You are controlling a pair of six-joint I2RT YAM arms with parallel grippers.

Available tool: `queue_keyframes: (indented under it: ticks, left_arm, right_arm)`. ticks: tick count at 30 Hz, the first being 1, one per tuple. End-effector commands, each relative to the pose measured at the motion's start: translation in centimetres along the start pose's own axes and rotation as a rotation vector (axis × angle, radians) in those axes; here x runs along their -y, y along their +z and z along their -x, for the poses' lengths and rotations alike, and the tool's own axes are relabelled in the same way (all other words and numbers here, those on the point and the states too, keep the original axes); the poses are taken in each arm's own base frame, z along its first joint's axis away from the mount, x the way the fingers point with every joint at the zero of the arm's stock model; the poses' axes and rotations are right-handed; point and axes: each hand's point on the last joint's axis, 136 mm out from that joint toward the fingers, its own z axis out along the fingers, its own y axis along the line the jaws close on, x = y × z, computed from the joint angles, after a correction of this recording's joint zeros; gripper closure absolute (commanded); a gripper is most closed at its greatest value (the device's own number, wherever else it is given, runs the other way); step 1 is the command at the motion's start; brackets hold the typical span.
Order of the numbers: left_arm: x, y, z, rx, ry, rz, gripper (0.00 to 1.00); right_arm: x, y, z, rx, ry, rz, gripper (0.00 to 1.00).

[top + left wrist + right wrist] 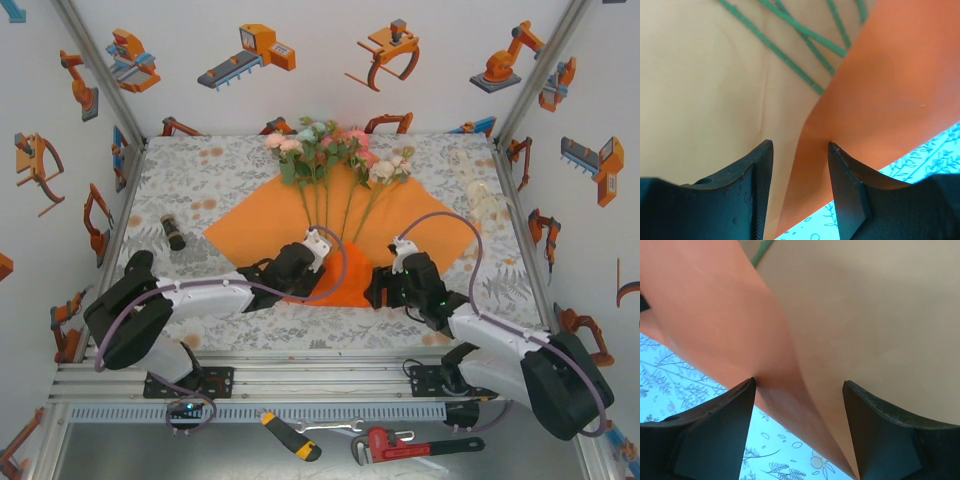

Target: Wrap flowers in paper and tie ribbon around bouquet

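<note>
Screwdriver (291,436) and pipe wrench (400,445) lie on the near ledge by the arm bases, not in play. Next out, both grippers sit side by side at the near corner of the paper (260,225). Left gripper (800,147): jaws apart, a raised fold of the sheet between them, not pinched as far as I can see. Right gripper (799,382): jaws wide apart, straddling the same lifted flap. Beyond, the paper lies flat as a diamond on the surface (200,170). The flowers (330,150) lie on it, stems toward the grippers, heads past the far corner. The ribbon (480,195) looks to be the pale strip right of the paper. Judgement: first wrap fold in hand, tie not started. The next move needs a gripper to close on the flap and carry it over the stems without shoving them; the thin sheet will crease.
</note>
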Motion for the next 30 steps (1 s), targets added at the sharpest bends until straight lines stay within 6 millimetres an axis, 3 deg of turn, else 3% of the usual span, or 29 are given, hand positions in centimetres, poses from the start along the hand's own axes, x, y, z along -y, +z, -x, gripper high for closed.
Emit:
queue_keyframes:
  ticks: [1, 5, 9, 11, 16, 21, 25, 30]
  left_arm:
    - [-1.6, -1.3, 1.4, 0.017, -0.066, 0.070, 0.51]
    - [-0.7, -4.0, 3.9, 0.093, -0.176, -0.008, 0.51]
    - [2.2, -6.3, 6.2, 0.188, -0.174, -0.011, 0.51]
    - [3.8, -6.1, 7.0, 0.200, -0.127, -0.016, 0.51]
    - [5.4, -2.9, 8.7, 0.201, -0.095, -0.001, 0.50]
    - [3.8, 1.6, 8.0, 0.153, -0.109, 0.069, 0.52]
    - [2.9, 4.3, 6.3, 0.122, -0.120, 0.087, 0.61]
    - [3.3, 5.1, 6.0, 0.177, -0.102, 0.051, 0.62]
  right_arm:
    - [0.5, 0.4, 2.7, 0.053, 0.009, -0.067, 0.33]
    - [0.2, 0.5, 3.5, 0.047, 0.014, -0.073, 0.32]
    - [1.1, 0.6, 3.8, 0.050, 0.035, -0.126, 0.32]
    - [1.4, 0.8, 3.8, 0.046, 0.042, -0.145, 0.32]
    - [2.2, 1.7, 3.1, 0.003, 0.061, -0.188, 0.32]
    - [2.2, 2.1, 2.8, -0.023, 0.097, -0.192, 0.33]
    - [1.1, 0.4, 3.4, -0.033, 0.128, -0.156, 0.33]
    - [-2.0, -2.2, 3.5, -0.072, 0.195, -0.011, 0.33]
